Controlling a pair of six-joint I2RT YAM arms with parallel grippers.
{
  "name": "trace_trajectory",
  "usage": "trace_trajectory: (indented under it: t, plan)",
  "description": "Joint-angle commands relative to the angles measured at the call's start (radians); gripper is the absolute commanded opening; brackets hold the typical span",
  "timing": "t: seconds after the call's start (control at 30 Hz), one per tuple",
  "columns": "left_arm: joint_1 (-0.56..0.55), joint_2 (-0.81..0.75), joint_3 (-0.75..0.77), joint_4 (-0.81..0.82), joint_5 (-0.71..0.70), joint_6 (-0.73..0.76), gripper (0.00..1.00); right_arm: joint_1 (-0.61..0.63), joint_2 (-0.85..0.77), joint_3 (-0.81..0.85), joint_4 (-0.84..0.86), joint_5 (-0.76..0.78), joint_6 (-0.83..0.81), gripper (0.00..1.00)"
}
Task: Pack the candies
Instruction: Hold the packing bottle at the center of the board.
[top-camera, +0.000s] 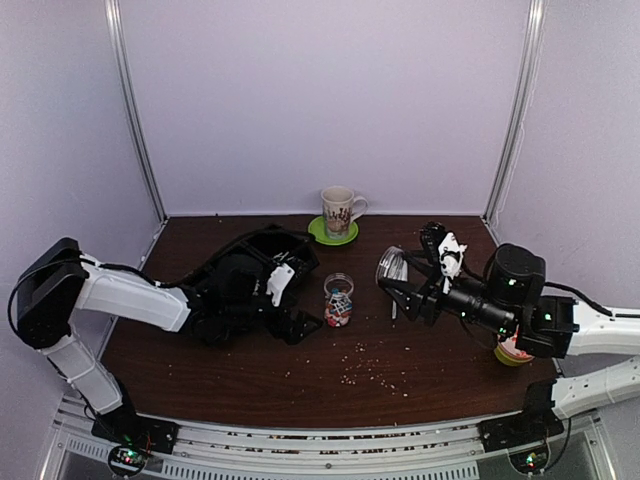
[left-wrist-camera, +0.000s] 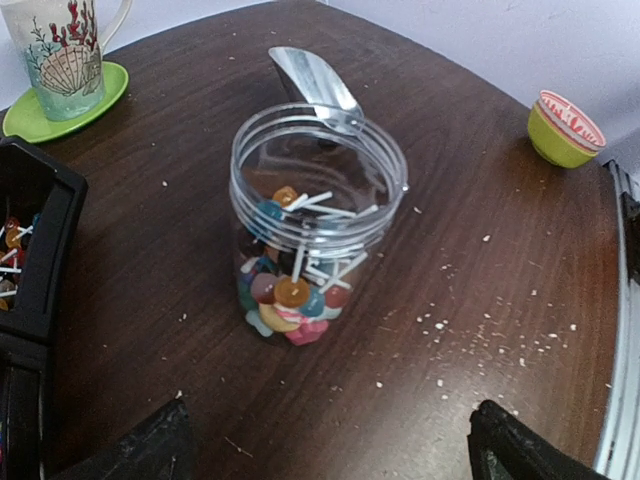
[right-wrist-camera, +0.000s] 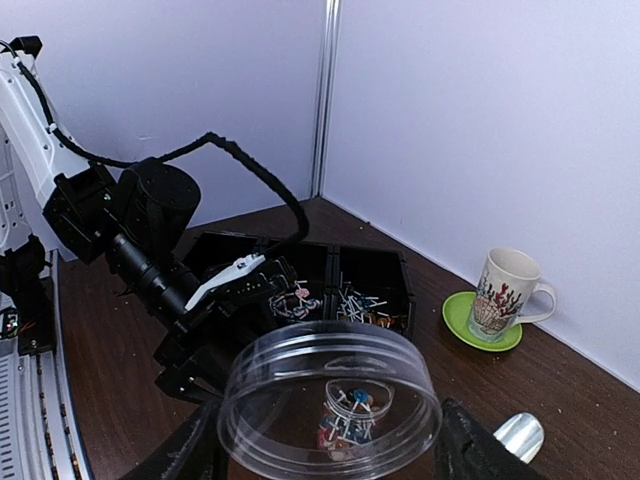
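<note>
At table centre a clear jar (left-wrist-camera: 318, 180) stands upright, candies (left-wrist-camera: 290, 290) piled in its bottom, more in the black tray (right-wrist-camera: 380, 270). Left gripper (left-wrist-camera: 325, 455) gapes wide and empty, near the jar. Right gripper (right-wrist-camera: 330, 455) clamps a clear lid (right-wrist-camera: 330, 400), apart from the jar.

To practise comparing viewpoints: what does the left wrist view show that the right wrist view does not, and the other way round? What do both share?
Only the left wrist view: a small bowl and pale crumbs.
Only the right wrist view: a clear lid held in the right hand, and the left arm.
Both: the open jar of candies, the scoop, the mug on its saucer, and the black tray.
</note>
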Motion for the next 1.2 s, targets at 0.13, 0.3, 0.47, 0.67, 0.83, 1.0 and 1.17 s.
trace_trajectory:
  t: [0.13, 0.3, 0.47, 0.67, 0.83, 1.0, 1.17]
  plan:
    - [0.005, 0.234, 0.002, 0.399, -0.06, 0.106, 0.98, -0.008, -0.067, 0.042, -0.135, 0.093, 0.059, 0.64]
    - [0.004, 0.339, 0.004, 0.58, -0.054, 0.132, 0.98, -0.01, -0.09, 0.063, -0.197, 0.13, 0.074, 0.63]
    - [0.004, 0.432, 0.052, 0.651, -0.035, 0.16, 0.95, -0.01, -0.103, 0.081, -0.252, 0.148, 0.093, 0.64]
    - [0.005, 0.514, 0.096, 0.714, -0.002, 0.191, 0.9, -0.01, -0.109, 0.113, -0.312, 0.15, 0.118, 0.63]
    - [0.005, 0.566, 0.093, 0.818, -0.002, 0.204, 0.91, -0.011, -0.111, 0.14, -0.352, 0.146, 0.129, 0.63]
    - [0.005, 0.607, 0.093, 0.904, 0.037, 0.201, 0.88, -0.01, -0.113, 0.151, -0.379, 0.14, 0.142, 0.63]
    - [0.005, 0.638, 0.109, 0.939, 0.08, 0.202, 0.83, -0.011, -0.105, 0.169, -0.42, 0.137, 0.155, 0.63]
